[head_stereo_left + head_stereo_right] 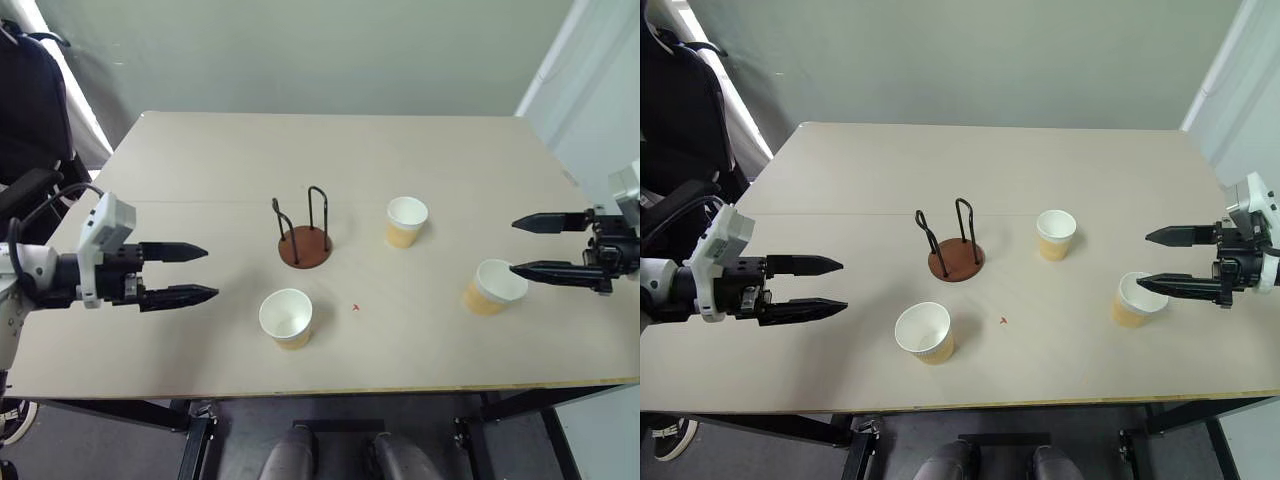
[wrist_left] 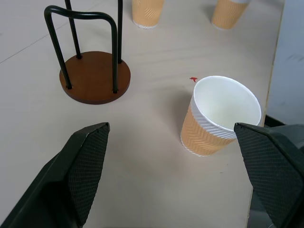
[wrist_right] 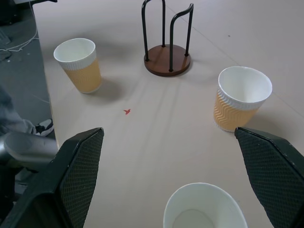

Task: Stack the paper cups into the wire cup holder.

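Three paper cups stand upright and apart on the table: one near the front (image 1: 286,318), one right of centre (image 1: 406,221), one at the right (image 1: 492,287). The wire cup holder (image 1: 305,240), a reddish-brown disc with black wire loops, stands empty at the middle. My left gripper (image 1: 203,273) hovers open at the left, pointing toward the front cup (image 2: 219,116), with nothing between its fingers. Open too, my right gripper (image 1: 512,246) hangs at the right beside and above the right cup (image 3: 204,213), apart from it.
The pale table (image 1: 330,150) has a seam line across it and a small red mark (image 1: 356,307) near the front cup. A dark chair (image 1: 30,110) stands off the table's left rear corner. A wall runs behind.
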